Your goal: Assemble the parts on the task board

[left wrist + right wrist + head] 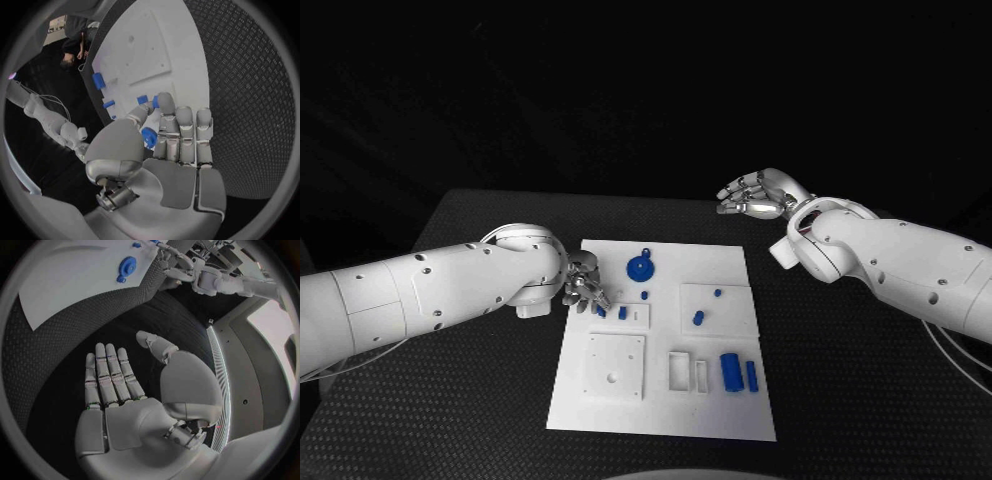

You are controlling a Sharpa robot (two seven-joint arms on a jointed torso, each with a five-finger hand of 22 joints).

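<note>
The white task board (661, 400) lies mid-table. On it are a blue disc with a pin (642, 268), small blue pegs (698, 318) and two blue cylinders (731, 372). My left hand (581, 285) hovers over the board's left edge. In the left wrist view, thumb and fingers (164, 125) pinch a small blue part (149, 137). My right hand (759, 195) is raised beyond the board's far right corner, away from the parts. The right wrist view shows this hand (119, 385) with fingers stretched and nothing in the palm, and the blue disc (127, 265) far off.
A square white plate with holes (616, 365) and two narrow slots (689, 370) sit in the board's near half. More blue parts (98, 80) lie past the left fingertips. Black ribbed table (862, 400) surrounds the board.
</note>
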